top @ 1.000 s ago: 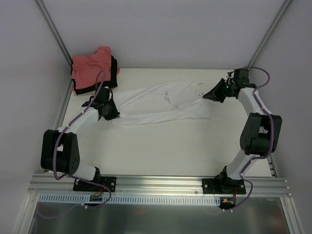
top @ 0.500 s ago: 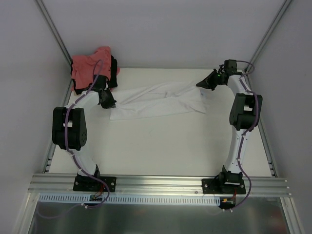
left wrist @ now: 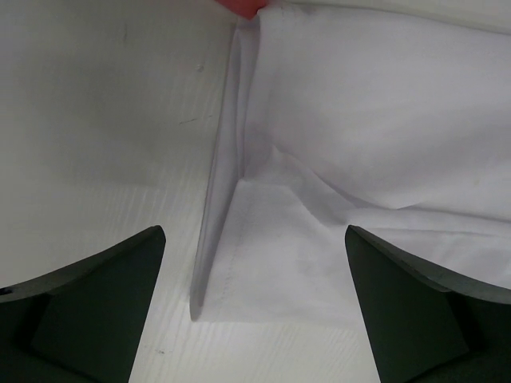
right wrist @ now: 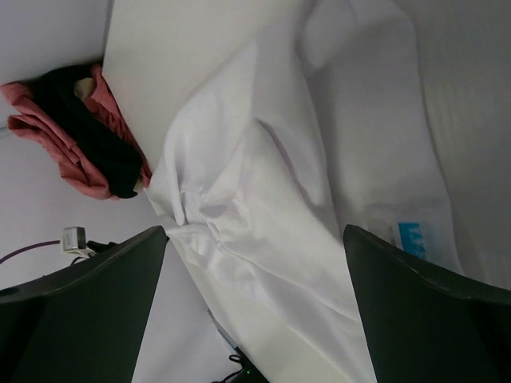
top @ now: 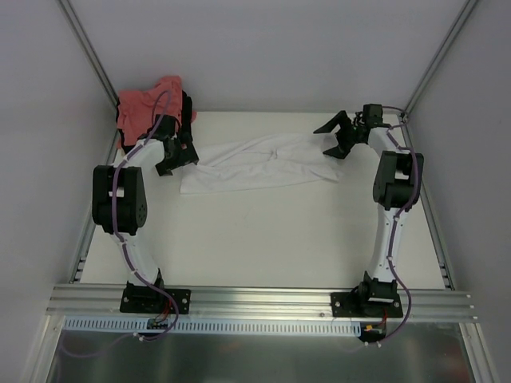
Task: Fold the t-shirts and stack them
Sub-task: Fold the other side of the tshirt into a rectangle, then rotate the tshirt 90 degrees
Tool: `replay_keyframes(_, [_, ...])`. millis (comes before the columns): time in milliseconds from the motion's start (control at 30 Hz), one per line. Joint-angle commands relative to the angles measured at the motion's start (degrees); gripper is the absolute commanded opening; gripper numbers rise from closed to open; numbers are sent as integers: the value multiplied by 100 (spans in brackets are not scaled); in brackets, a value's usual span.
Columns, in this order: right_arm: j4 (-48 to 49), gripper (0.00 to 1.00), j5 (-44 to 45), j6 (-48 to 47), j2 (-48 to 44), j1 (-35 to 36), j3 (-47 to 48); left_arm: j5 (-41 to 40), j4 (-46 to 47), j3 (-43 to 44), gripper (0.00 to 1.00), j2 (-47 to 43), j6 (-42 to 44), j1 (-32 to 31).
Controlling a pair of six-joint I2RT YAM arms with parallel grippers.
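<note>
Item: white t-shirt (top: 255, 163), one, lying flat but rumpled on the far part of the table (top: 263, 239), in the upper middle of the overhead frame. Long axis: left to right across the frame, slightly tilted, the left end lower than the right; the cloth is gathered into a narrow band with creases along its length. Companion lot: heap of salmon-pink and black tees (top: 152, 112), upper left corner of the frame, just beyond the white shirt's left end and apart from the folding area. Left gripper (top: 177, 159): at the shirt's left end, jaws spread wide and holding nothing. In its wrist view the dark fingers (left wrist: 80, 311) frame a corner of white hem that lies straight ahead between them, bare table to the left of it. Right gripper (top: 327, 140): at the shirt's right end, jaws likewise spread wide and empty, poised above the cloth. Its wrist view looks down the length of the shirt, with a small blue label (right wrist: 411, 237) at lower right. Governing relation: the shirt lies lengthwise between the two grippers, one end below each, so each arm is the nearer one for its own end. Assessment: a fresh hold would probably be taken at both ends at once, each gripper coming down on the hem directly under it.
</note>
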Motion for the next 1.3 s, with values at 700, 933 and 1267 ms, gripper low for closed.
replay_keyframes(700, [477,99,-394,-172,-1460,920,-1879,1574,110,-2204,99,-3860,-60,-286])
replay_keyframes(933, [707,99,-244,-188,-1284,964,-2293,1565,-303,-2450,99,-4591,177,-514])
replay_keyframes(1267, [268,99,265,-470,-854,631,-1784,1600,-672,-2477,99,-5102,291,-514])
